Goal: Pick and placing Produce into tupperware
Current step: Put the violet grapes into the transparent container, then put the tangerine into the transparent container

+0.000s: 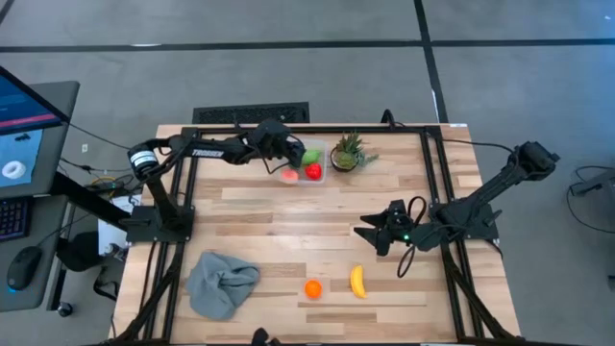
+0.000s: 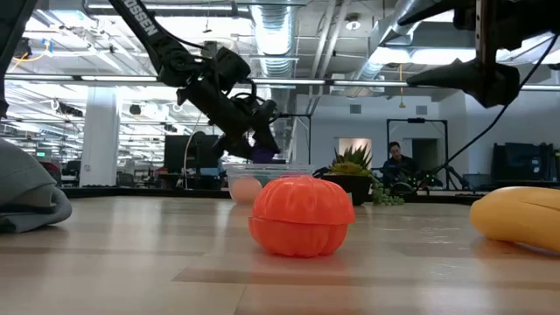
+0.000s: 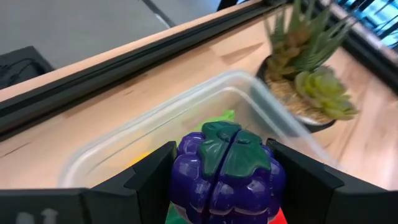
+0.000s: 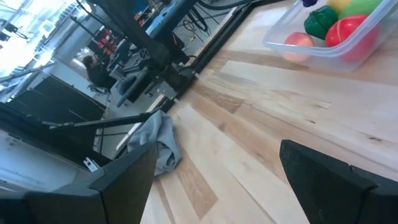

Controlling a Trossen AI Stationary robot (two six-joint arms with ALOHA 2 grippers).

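Observation:
The clear tupperware (image 1: pixel 307 165) stands at the table's far side, next to a potted plant (image 1: pixel 348 154). It holds a red fruit, a green one and a pink one (image 4: pixel 297 42). My left gripper (image 1: pixel 286 154) hovers over the tupperware's left part, shut on a purple toy grape bunch (image 3: pixel 224 174), which also shows in the low view (image 2: pixel 262 150). My right gripper (image 4: pixel 217 186) is open and waits high over the table's right middle (image 1: pixel 373 234). An orange toy fruit (image 1: pixel 313 288) and a banana (image 1: pixel 357 281) lie near the near edge. My left gripper pinches the grape bunch between its two fingers (image 3: pixel 149 177), one on each side of the purple body (image 3: pixel 186 186). The green leaf top (image 3: pixel 227 149) points away from the wrist. The bunch is lifted clear, just above the tupperware's rim (image 3: pixel 124 146).
A crumpled grey cloth (image 1: pixel 221 282) lies at the near left corner. Black frame rails run along the table's left, right and far edges (image 1: pixel 288 127). Bare wood lies between the tupperware and the near fruits. A person sits in the room beyond the table (image 2: pixel 398 162).

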